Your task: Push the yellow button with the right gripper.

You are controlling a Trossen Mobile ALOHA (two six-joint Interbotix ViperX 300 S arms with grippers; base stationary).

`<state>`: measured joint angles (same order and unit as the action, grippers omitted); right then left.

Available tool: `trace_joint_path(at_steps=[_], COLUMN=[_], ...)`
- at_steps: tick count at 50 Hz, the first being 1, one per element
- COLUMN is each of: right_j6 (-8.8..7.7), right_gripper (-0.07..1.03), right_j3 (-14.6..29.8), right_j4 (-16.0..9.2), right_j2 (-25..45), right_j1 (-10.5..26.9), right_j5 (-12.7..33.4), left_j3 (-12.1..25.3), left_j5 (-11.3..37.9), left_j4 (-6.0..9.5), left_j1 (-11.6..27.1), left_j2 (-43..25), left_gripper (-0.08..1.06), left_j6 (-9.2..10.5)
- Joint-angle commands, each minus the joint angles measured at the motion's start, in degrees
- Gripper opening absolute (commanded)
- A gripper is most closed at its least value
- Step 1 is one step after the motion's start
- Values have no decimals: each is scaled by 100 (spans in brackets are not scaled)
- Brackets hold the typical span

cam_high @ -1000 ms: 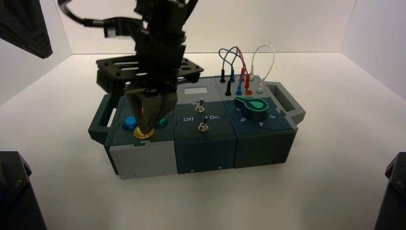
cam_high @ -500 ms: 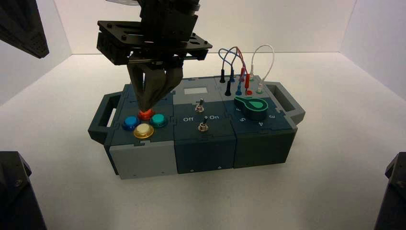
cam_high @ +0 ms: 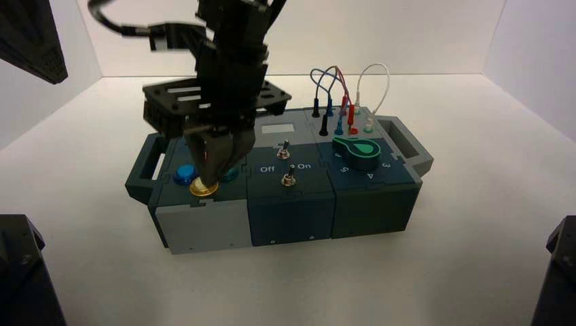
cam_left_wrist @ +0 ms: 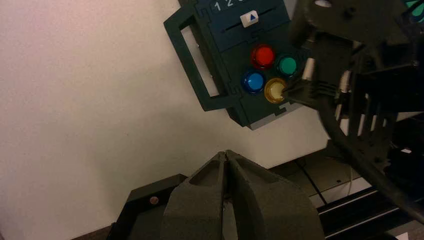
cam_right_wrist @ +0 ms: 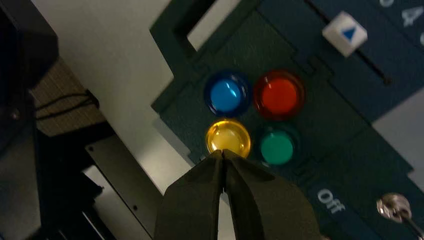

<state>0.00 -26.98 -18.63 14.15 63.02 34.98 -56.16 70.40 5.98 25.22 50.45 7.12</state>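
The right gripper (cam_high: 205,182) stands nose-down over the box's (cam_high: 204,231) left end, its fingers pressed together to one narrow point and gripping nothing. That point rests on the yellow button (cam_right_wrist: 228,137) — the front one of a cluster of four, with the blue button (cam_right_wrist: 227,95) and teal button (cam_right_wrist: 276,147) beside it and the red button (cam_right_wrist: 279,95) diagonally behind. The button faces straight up, so any further push runs straight down. The left gripper (cam_left_wrist: 227,156), closed and empty, is parked well off to the left

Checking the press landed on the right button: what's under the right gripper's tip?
The right gripper, fingers closed, meets the yellow button. Actual contact point is hidden under the tip.
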Motion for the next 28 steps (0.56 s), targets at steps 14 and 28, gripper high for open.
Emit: trace_joint_path(at_steps=[14, 28], right_j6=[-9, 26], right_gripper=[-2, -2], right_j3=[-26, -9], right_j4=[26, 62], right_j2=[-483, -853], right_j1=[0, 0], right_j5=[44, 211], left_j3=[44, -105], left_j5=[26, 97], left_j4=[-35, -26], left_j1=[18, 9], left_j2=[35, 105], left_gripper=[-3, -3], left_j6=[-18, -18])
